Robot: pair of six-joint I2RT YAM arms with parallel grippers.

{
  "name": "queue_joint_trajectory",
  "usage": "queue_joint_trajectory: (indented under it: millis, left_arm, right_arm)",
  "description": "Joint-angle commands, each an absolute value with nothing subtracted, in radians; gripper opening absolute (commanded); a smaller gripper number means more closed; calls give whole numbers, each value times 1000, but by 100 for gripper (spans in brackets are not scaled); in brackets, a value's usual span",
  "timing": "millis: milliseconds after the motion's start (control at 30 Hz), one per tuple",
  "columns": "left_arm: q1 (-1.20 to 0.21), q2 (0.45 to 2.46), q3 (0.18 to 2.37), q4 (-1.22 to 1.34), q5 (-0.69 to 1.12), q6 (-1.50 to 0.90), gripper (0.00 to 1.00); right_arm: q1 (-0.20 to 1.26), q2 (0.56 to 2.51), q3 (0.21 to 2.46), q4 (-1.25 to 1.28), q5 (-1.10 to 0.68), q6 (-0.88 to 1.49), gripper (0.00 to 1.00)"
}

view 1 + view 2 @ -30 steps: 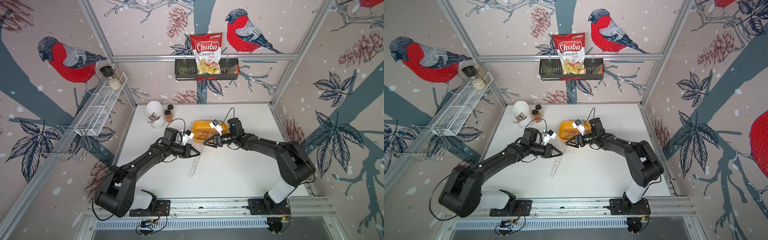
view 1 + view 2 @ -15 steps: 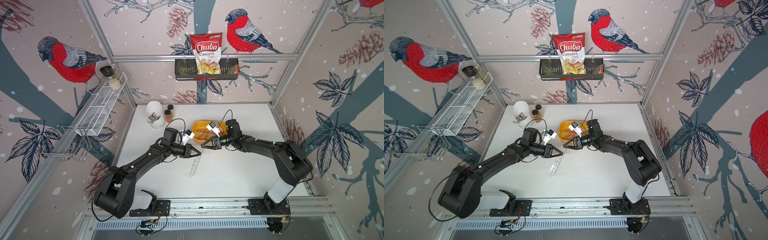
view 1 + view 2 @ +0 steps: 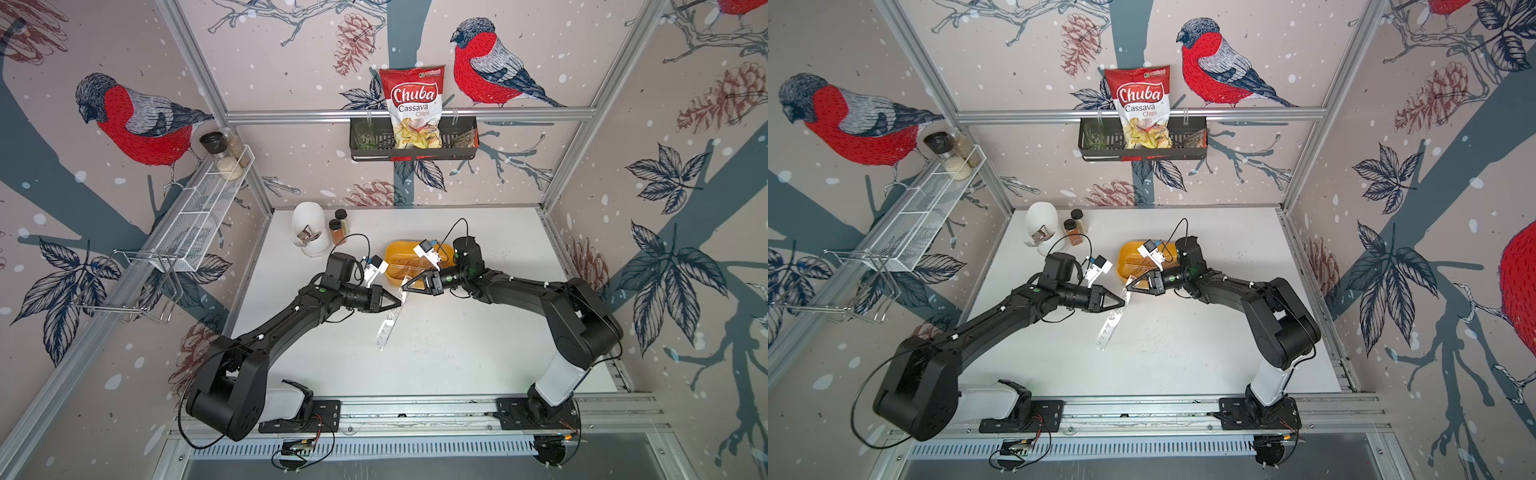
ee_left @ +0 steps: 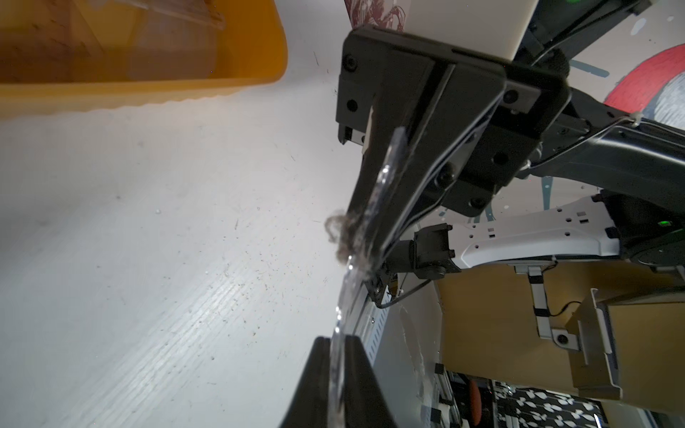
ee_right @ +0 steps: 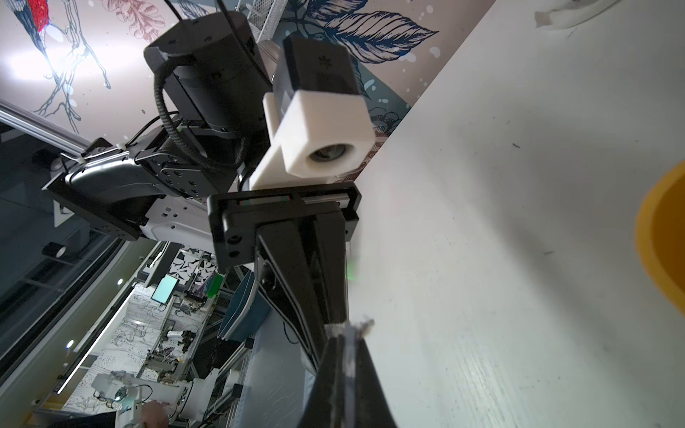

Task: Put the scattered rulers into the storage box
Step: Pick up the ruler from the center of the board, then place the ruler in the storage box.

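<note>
A long clear ruler (image 3: 386,328) (image 3: 1108,328) hangs tilted above the white table, its far end up near the storage box. My left gripper (image 3: 398,302) (image 4: 336,339) is shut on it partway along. From the opposite side my right gripper (image 3: 405,286) (image 5: 349,339) is shut on the ruler's (image 5: 346,328) upper end. The two tips almost touch. Grey fluff (image 4: 341,233) clings to the ruler (image 4: 374,207). The yellow-orange storage box (image 3: 399,249) (image 3: 1129,253) (image 4: 148,92) (image 5: 663,241) sits just behind the grippers, with see-through rulers (image 3: 405,264) lying inside.
A white egg-shaped holder (image 3: 309,226) and two spice jars (image 3: 336,230) stand at the table's back left. A black wire basket (image 3: 457,143) with a chips bag hangs on the back wall. A white wire shelf (image 3: 195,216) runs along the left wall.
My right gripper has moved left from over the box to the ruler's upper end and shut on it. The left arm has stayed in place with the ruler.
</note>
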State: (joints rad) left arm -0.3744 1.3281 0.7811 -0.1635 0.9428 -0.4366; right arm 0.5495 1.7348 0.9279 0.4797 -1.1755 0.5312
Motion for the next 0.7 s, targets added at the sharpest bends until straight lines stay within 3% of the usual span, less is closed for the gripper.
queue_joint_trajectory:
  millis: [0,167,367,667]
  left_arm:
    - [-331,1322,829,-232,753,-407,54]
    - [-304,1291,936,-283,448,-418,56]
    - [-305,1233,950,-289,266,-406,56]
    - [-304,1227,922,-289,232,-394,57]
  right_arm:
    - [501,1726,925,579,-1022,648,0]
    - [437,1702,905,731,-772,795,0]
    - [428,1649,887,741,-470,839,0]
    - [501,1597,872,607,-155,813,0]
